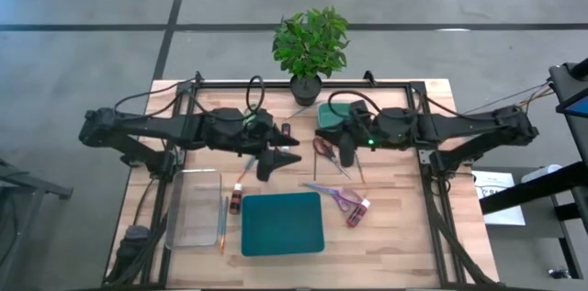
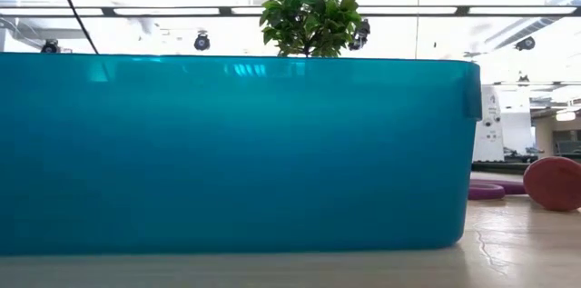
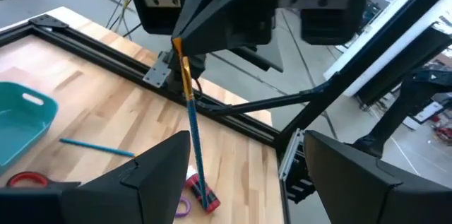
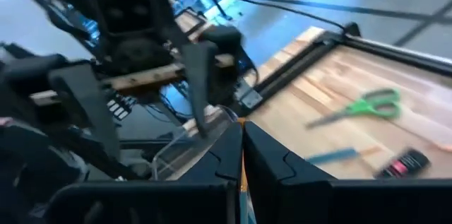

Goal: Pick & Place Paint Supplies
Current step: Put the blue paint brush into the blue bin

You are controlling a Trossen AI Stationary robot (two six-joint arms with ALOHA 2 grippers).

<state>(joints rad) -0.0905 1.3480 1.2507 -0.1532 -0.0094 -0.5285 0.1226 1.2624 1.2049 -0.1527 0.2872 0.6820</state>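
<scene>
While the left gripper [image 1: 280,158] hangs wide open and empty over the middle of the wooden table [image 1: 395,236], the right gripper [image 3: 181,40] is pinched shut on a thin brush with an orange neck and blue handle [image 3: 192,121]. It dangles handle-down, above a small reddish paint bottle with a white cap [image 3: 209,201]. Another dark red bottle [image 1: 236,201] lies beside the teal bin [image 1: 282,223].
</scene>
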